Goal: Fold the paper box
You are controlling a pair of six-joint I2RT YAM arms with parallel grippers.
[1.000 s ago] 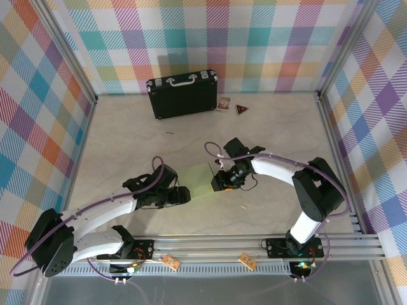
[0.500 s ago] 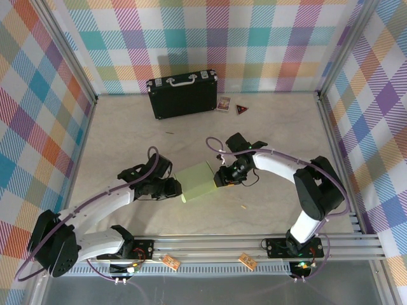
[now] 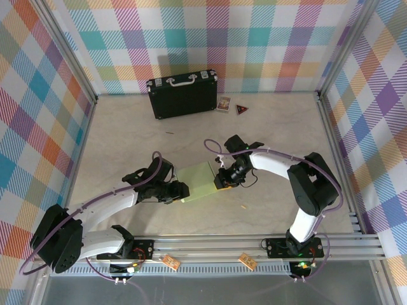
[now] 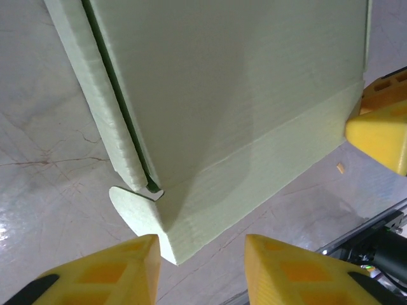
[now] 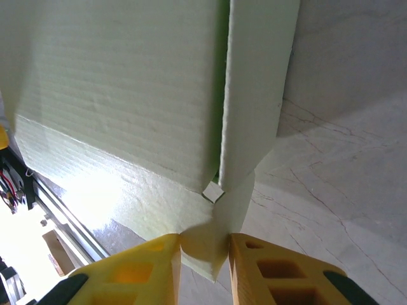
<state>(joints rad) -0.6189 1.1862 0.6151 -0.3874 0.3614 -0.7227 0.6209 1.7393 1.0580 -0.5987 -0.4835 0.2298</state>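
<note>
Overhead, I see the box [image 3: 200,180] lying mid-table, pale green and partly folded, between my two arms. My left gripper [image 3: 182,192] sits at its near-left corner and my right gripper [image 3: 218,182] at its right edge, both low over the table [image 3: 127,140]. A black case [image 3: 182,96] stands well apart against the back wall.

On the left wrist camera, the box [image 4: 241,95] runs up and away from me, with a folded side wall and a rounded tab at its left. Its near corner pokes in between the yellow fingers [image 4: 108,270] of the left gripper [image 4: 202,244]. They stand apart, the corner just beside the left one, with a clear gap to the other. A yellow finger [image 4: 381,136] of the right gripper rests at the box's far edge.

On the right wrist camera, the box [image 5: 114,82] shows a broad panel and an upright flap. The right gripper [image 5: 205,244] has its fingers [image 5: 137,267] part open, with the lowest corner of the card between them.
</note>
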